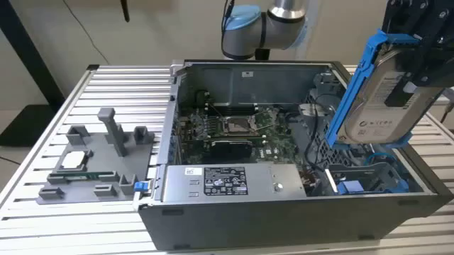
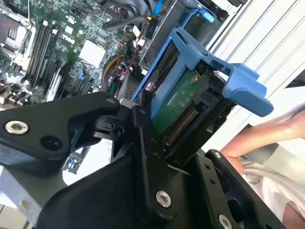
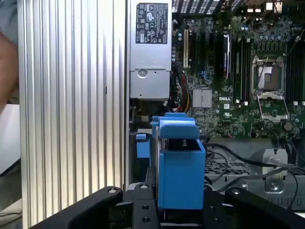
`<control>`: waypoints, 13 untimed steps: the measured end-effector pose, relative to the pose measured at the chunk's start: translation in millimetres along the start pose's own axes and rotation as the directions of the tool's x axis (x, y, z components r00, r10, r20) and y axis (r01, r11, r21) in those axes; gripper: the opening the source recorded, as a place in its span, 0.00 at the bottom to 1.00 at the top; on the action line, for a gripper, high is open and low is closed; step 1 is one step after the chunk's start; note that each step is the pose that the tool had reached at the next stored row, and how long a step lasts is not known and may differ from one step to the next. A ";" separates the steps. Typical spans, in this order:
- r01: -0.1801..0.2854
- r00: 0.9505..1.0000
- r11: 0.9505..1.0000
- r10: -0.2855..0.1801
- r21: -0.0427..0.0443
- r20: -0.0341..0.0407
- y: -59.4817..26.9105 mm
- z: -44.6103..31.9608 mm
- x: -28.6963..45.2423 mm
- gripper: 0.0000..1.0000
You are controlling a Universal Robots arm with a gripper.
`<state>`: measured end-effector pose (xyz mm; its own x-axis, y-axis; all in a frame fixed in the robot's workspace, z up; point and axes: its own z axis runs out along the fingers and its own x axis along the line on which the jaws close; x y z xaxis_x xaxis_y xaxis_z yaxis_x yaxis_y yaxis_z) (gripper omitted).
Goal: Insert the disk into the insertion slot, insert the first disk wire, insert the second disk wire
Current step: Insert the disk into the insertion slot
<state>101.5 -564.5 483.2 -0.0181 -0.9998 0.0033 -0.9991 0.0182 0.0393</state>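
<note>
One gripper (image 1: 413, 68) was pinching the one disk (image 1: 379, 106). In both wrist views its two black fingers (image 2: 145, 148) were pressed against opposite sides of the disk's blue frame. The disk hung in the air, standing nearly on edge and a little tilted, above the exterior view's right part of the one open computer case (image 1: 284, 223), and it touched no part of the case. Under it, inside the case, was the one insertion slot (image 1: 365, 178) with blue rails; the disk was not yet in it. On the exterior view's left, one grey fixture tray (image 1: 103, 166) lay beside the case, with one square processor chip (image 1: 74, 159) on it. One person's arm (image 2: 267, 138) was seen in the second wrist view.
</note>
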 end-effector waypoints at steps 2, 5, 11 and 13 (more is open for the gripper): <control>0.000 1.000 1.000 0.000 0.000 0.000 0.0 0.0 0.0 0.00; 0.000 1.000 1.000 0.000 0.000 0.000 0.0 0.2 0.1 0.00; 0.000 1.000 1.000 0.000 -0.001 0.000 -1.7 1.9 0.8 0.00; 0.000 1.000 1.000 0.000 -0.001 0.000 -1.9 2.3 0.9 0.00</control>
<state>103.3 -565.4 480.8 -0.0183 -0.9998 0.0034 -0.9990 0.0184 0.0398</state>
